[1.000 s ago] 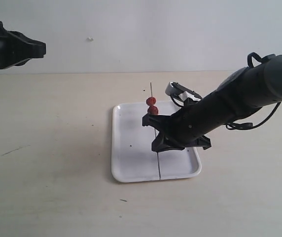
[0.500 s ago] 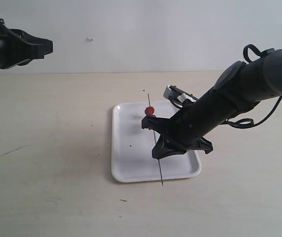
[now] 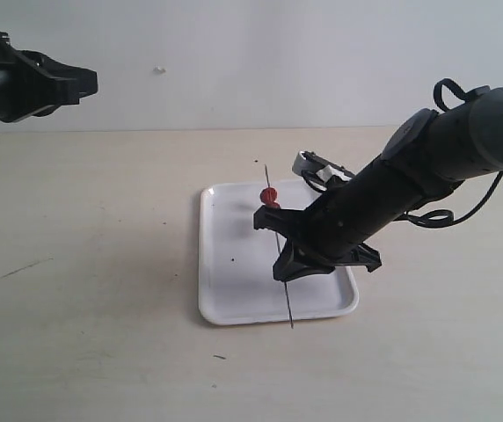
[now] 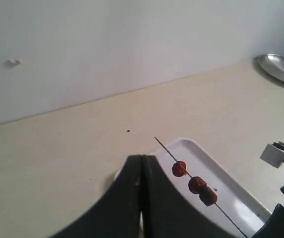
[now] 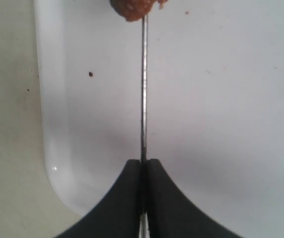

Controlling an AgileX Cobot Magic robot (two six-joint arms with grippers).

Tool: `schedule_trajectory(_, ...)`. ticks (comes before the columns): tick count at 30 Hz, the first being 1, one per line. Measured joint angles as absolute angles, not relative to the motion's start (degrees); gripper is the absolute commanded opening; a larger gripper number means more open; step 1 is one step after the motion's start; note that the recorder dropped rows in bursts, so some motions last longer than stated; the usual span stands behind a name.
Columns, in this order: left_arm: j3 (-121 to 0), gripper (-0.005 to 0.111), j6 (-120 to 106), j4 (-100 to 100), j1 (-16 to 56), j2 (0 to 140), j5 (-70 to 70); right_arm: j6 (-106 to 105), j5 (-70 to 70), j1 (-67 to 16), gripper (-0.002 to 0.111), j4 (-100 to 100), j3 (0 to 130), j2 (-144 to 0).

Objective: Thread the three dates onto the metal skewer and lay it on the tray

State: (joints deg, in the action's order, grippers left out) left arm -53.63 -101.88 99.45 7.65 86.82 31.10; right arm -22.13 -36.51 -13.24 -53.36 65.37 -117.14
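Since the skewer (image 3: 288,306) has dropped and tilted further over the tray (image 3: 206,264) in the outside view, near tip now past the rim, lay-down looks close; left wrist: left jaws pressed together, empty, three dates (image 4: 196,184) threaded; right wrist: right jaws pinching the skewer.

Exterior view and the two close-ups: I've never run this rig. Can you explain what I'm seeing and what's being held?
The machine is a robot with two arms, each ending in a two-fingered hand. The wide picture comes from a camera off the arms, and each close-up from a camera on one wrist. The right hand is shut on a thin grey metal skewer carrying three wrinkled reddish-brown dates. It holds the skewer over a flat white rectangular tray on a beige table. The left hand is shut, holds nothing, and hangs off to the side.
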Motion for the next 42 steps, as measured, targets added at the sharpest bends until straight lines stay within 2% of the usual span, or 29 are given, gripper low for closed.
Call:
schedule_trajectory(21,-53.63,0.0,-103.0,99.45,7.65,86.82,31.1,-22.24,-36.41,-13.24,0.032,-52.92,65.37,-117.14)
schedule_trajectory(33,-50.29,0.0,-106.7,99.45,7.65,81.15,30.6,-22.35,-32.97,-13.24,0.033,-43.45,65.37,-112.98)
schedule_trajectory(38,-46.36,0.0,-107.31,99.45,7.65,70.53,27.1,-22.35,-32.97,-13.24,0.026,-37.0,65.37,-106.18)
schedule_trajectory(42,-41.37,0.0,-106.8,99.45,7.65,61.1,20.97,-22.35,-32.97,-13.24,0.005,-33.75,65.37,-100.67)
